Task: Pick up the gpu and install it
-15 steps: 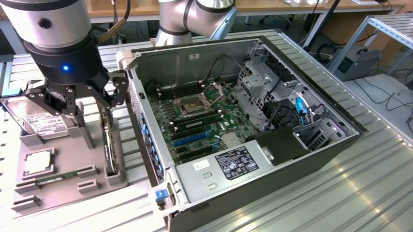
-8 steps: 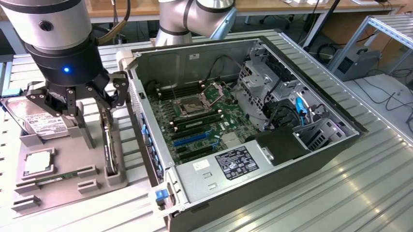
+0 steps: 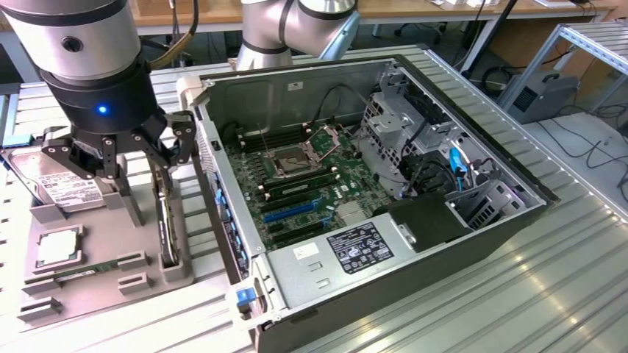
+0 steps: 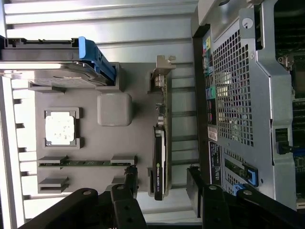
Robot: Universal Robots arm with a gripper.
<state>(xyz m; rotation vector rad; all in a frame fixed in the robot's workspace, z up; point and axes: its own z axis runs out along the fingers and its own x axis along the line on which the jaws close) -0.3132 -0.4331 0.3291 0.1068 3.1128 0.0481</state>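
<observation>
Claw point(image 3: 132, 158) spread wide over the gpu point(image 3: 169, 220), which stands on edge in a grey holder point(image 3: 98, 276) beside the open computer case point(image 3: 471, 220).

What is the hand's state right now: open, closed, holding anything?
Hand: open, holding nothing, poised over the gpu.

Nothing reads with certainty. Right at the gripper point(image 4: 162, 177), the gpu point(image 4: 159, 148) bears a sticker point(image 4: 158, 174) with a green logo and white lettering too small to make out. Near the gripper, the white label point(image 3: 70, 193) on the hard drive point(image 3: 25, 170) carries unreadable print. Well apart from it, so does the black label point(image 3: 358, 248) on the power supply point(image 3: 294, 278).
</observation>
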